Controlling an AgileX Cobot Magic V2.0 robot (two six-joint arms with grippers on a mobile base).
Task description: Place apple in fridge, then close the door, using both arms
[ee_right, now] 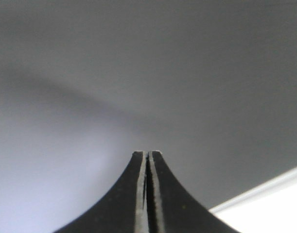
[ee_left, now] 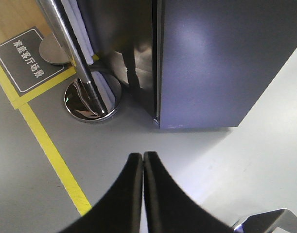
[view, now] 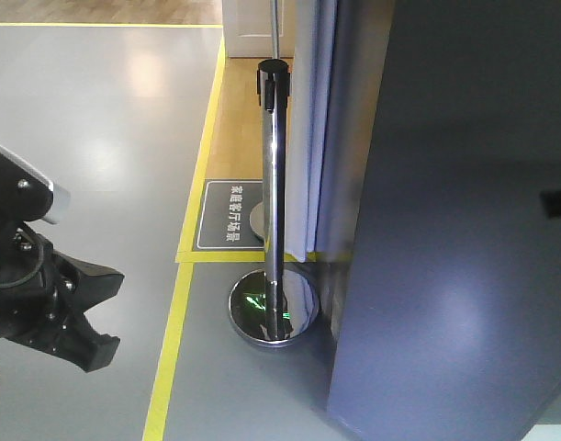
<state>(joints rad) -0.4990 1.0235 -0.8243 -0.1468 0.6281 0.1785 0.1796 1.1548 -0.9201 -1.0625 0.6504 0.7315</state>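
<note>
The door [view: 464, 239] shows as a tall dark grey slab filling the right of the front view, and none of the fridge's white interior is visible. In the left wrist view its lower corner [ee_left: 211, 73] stands on the floor, with a thin seam along its left edge. My left gripper [ee_left: 143, 156] is shut and empty, hovering over the grey floor short of that corner. My right gripper [ee_right: 147, 153] is shut and empty too, close up against a plain dark grey surface [ee_right: 148, 73]. The left arm [view: 50, 303] sits at the lower left. The apple is out of view.
A chrome barrier post [view: 274, 184] on a round mirrored base [view: 273, 310] stands just left of the fridge. A yellow floor line [view: 174, 349] runs past it, beside a dark floor sign [view: 232, 216]. Pale fabric [view: 312, 119] hangs behind the post.
</note>
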